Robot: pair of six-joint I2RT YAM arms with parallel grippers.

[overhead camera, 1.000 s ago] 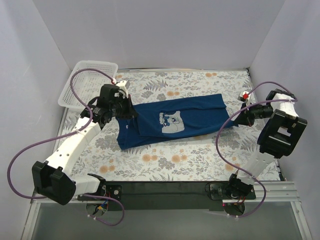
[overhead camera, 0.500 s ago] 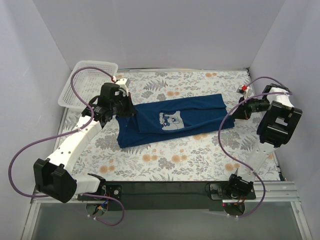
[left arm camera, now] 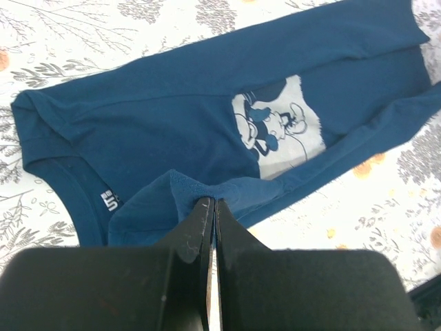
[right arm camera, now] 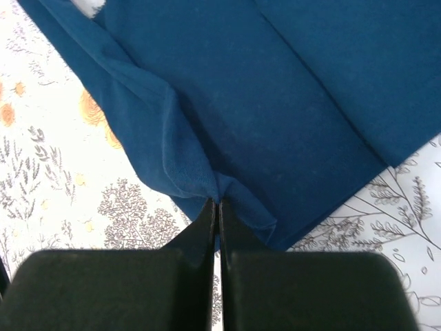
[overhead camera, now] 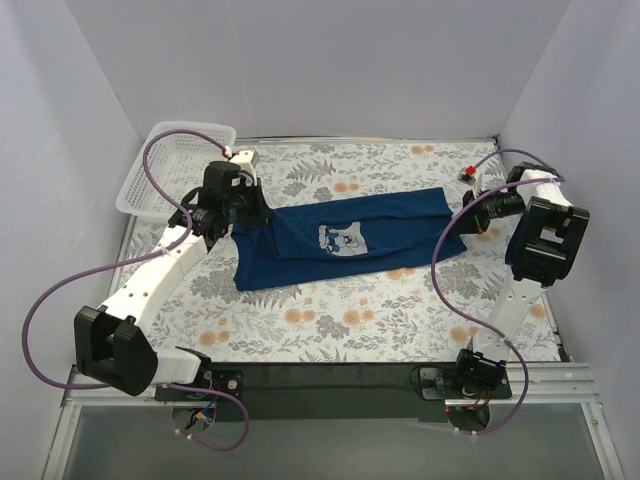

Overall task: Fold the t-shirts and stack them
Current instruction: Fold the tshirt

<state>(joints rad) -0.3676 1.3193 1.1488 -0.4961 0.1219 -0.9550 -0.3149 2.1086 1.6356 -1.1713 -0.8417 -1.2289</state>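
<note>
Fabric is pinched in both claws: the left gripper (left arm camera: 212, 201) clenches a fold near the collar of the t-shirt (left arm camera: 172, 117), and the right gripper (right arm camera: 218, 201) clenches the near edge at the hem end. The shirt lies across the middle of the floral table (overhead camera: 350, 330), print up, its near side bunched. For a clean fold, both arms should lift together, pull that edge taut and lay it level across.

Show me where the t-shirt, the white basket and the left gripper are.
t-shirt (overhead camera: 410, 222): top view, plain cloth right of the print.
white basket (overhead camera: 175, 175): top view, mesh floor.
left gripper (left arm camera: 211, 205): left wrist view, between its fingertips.
</note>
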